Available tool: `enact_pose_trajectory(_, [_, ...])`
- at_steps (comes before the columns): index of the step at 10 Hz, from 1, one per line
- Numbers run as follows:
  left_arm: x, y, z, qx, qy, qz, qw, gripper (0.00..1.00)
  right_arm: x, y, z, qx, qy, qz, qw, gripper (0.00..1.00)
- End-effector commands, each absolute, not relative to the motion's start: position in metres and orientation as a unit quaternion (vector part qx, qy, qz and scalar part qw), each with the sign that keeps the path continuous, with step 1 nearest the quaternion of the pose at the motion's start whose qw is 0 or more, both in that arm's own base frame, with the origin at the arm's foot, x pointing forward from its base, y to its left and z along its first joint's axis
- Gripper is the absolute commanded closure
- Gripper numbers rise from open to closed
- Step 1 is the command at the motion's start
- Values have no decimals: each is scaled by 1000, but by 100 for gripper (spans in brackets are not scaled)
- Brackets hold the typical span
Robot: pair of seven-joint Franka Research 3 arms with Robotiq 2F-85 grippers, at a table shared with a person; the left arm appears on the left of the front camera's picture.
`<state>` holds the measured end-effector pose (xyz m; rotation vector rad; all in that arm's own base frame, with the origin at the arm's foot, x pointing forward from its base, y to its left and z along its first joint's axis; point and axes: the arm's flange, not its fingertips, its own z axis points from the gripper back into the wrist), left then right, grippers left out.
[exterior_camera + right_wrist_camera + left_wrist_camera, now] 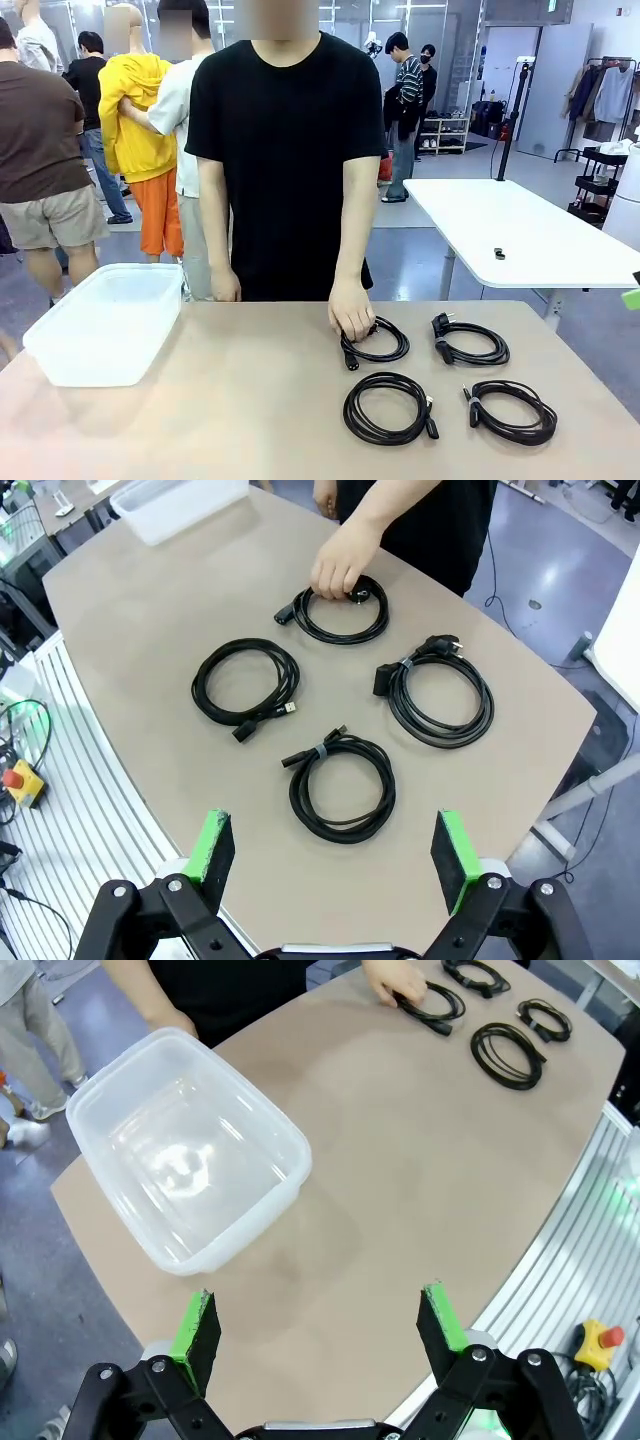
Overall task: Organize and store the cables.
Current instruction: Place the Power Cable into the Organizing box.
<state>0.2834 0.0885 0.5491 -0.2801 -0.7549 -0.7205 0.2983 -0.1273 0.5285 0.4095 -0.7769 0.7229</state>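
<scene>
Right end effector (333, 845): hanging wide open, gripping nothing.
Cables (345, 637): four coils lying flat on the desk (150, 590) ahead of the right end effector, the nearest coil (318, 752) just beyond its fingertips; a person's hand (340, 565) is touching the farthest.
Left end effector (318, 1305): gaping empty, bin (270, 1210) ahead, cables well apart.
Nearer arm: likely the right.
</scene>
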Motion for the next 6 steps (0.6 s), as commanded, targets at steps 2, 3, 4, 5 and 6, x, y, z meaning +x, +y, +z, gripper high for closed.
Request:
enact_pose_trajectory(2, [283, 90, 549, -131, -358, -346, 857, 0, 298, -128, 528, 194, -369, 351, 838, 0])
enact_pose_trajectory(3, [283, 90, 549, -131, -358, -346, 857, 0, 298, -128, 528, 194, -369, 351, 838, 0])
enact_pose_trajectory(4, [283, 90, 549, -131, -358, -346, 857, 0, 298, -128, 528, 194, -369, 351, 838, 0])
enact_pose_trajectory(5, [283, 90, 549, -131, -358, -346, 857, 0, 298, -128, 528, 194, -369, 351, 838, 0])
enact_pose_trajectory(6, [283, 90, 549, -131, -358, -346, 857, 0, 298, -128, 528, 194, -369, 351, 838, 0])
